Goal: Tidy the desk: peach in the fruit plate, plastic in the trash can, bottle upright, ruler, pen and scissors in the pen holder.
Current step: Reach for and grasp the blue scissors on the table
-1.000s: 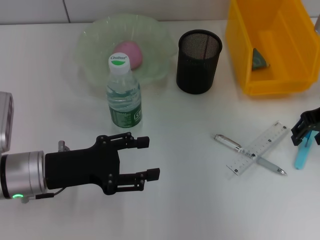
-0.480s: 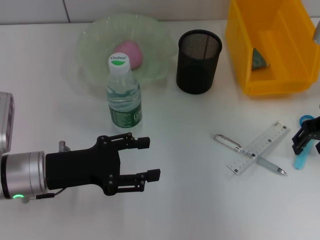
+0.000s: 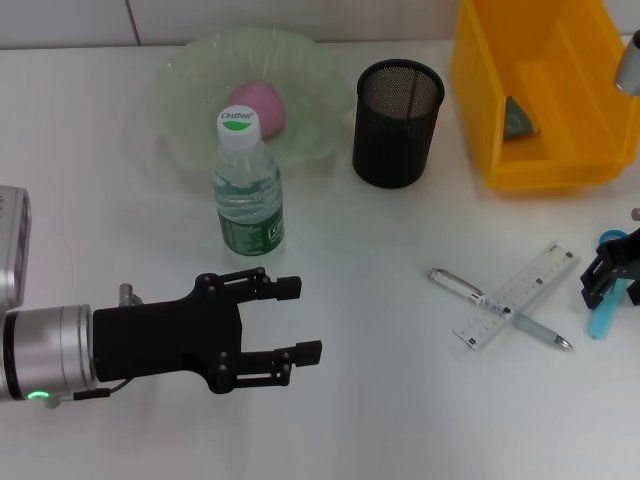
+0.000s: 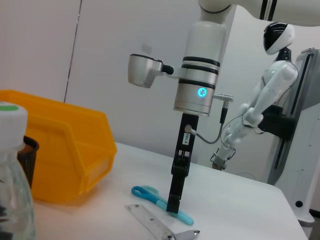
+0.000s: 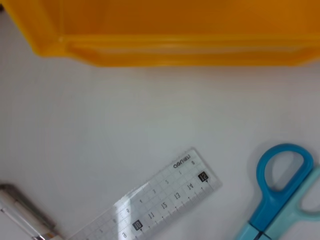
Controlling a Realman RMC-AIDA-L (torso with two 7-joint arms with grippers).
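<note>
The pink peach (image 3: 258,105) lies in the green glass fruit plate (image 3: 190,70). In front of the plate, the bottle (image 3: 247,185) stands upright. The black mesh pen holder (image 3: 397,122) stands beside the yellow trash can (image 3: 540,165), which holds a piece of plastic (image 3: 518,118). The clear ruler (image 3: 518,295) lies across the pen (image 3: 455,285). At the right edge lie the blue scissors (image 3: 603,320), and my right gripper (image 3: 610,285) stands open and vertical over them, a finger on each side of the blades. My left gripper (image 3: 303,318) hovers open near the front left, holding nothing.
The right wrist view shows the trash can's wall (image 5: 175,30), the ruler (image 5: 150,205), the scissors' handle (image 5: 277,185) and the pen's end (image 5: 25,210). The left wrist view shows the right gripper (image 4: 172,202) down at the scissors (image 4: 150,192).
My right gripper has come down and slightly forward over the scissors, uncovering their handle ring. The left arm has barely moved.
</note>
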